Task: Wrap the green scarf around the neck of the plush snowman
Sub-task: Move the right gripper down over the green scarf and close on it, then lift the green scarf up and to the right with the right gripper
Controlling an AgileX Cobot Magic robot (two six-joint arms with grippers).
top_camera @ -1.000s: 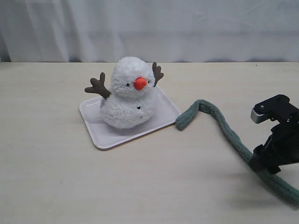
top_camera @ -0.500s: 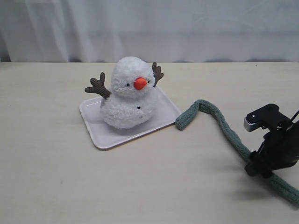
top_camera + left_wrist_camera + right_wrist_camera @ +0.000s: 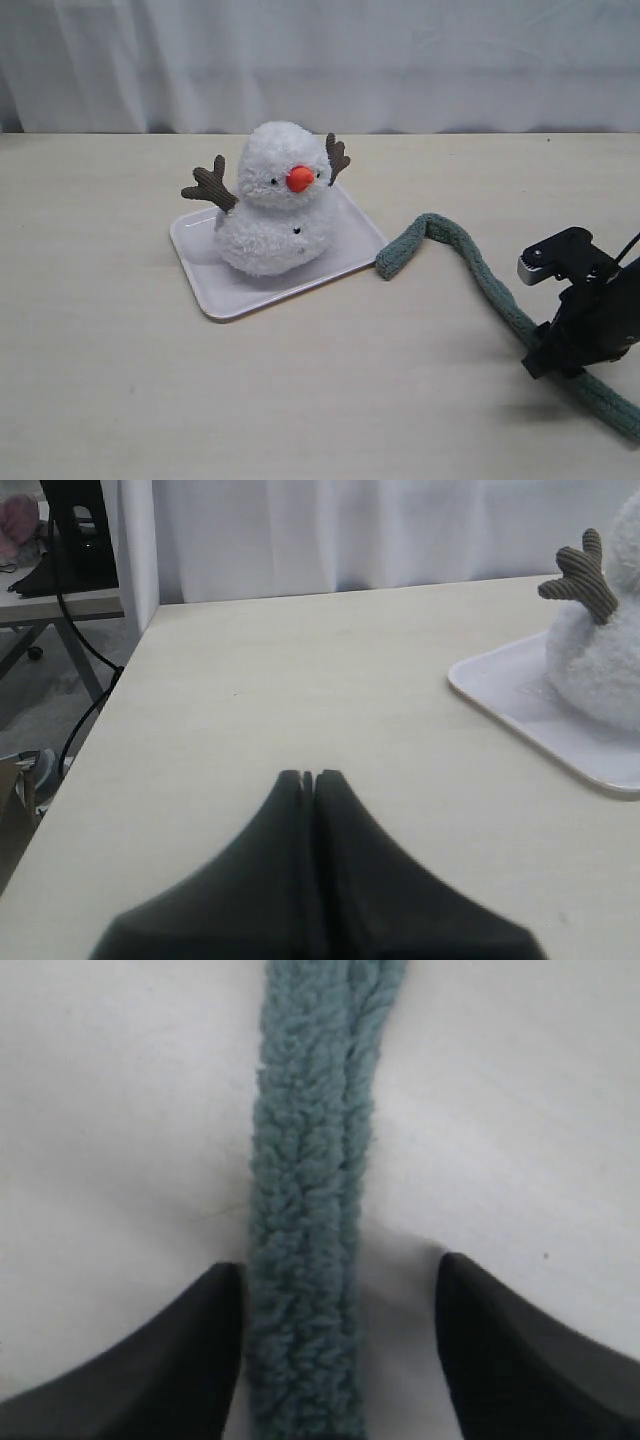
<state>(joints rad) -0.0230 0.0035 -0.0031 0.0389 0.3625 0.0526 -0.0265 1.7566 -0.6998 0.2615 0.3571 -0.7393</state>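
The right claw (image 3: 340, 1350) hangs low over the bench (image 3: 300, 400) with its jaws apart, straddling the green scarf (image 3: 310, 1160). It has not yet clenched. One finger (image 3: 190, 1360) touches the fuzzy edge, and the other (image 3: 520, 1360) stands clear of it with bare bench between.

The scarf's long axis runs straight through the gap, square to the line along which the jaws would meet, so closing should pinch it across its narrow width. From the claw, the strip curves away toward its free end, which lies just beside the white tray (image 3: 205, 245). A shorter stretch trails off behind the claw.

The plush snowman (image 3: 275, 205) sits upright on that tray, well apart from the right claw and beyond the scarf's far end. Nothing is around its neck.

The left claw (image 3: 308, 778) is clenched on nothing, fingertips pressed together above bare bench. The snowman is ahead of it and the scarf is absent from its view.

The right arm is plainly the nearer one to the scarf. The left looks the closer of the two to the snowman.
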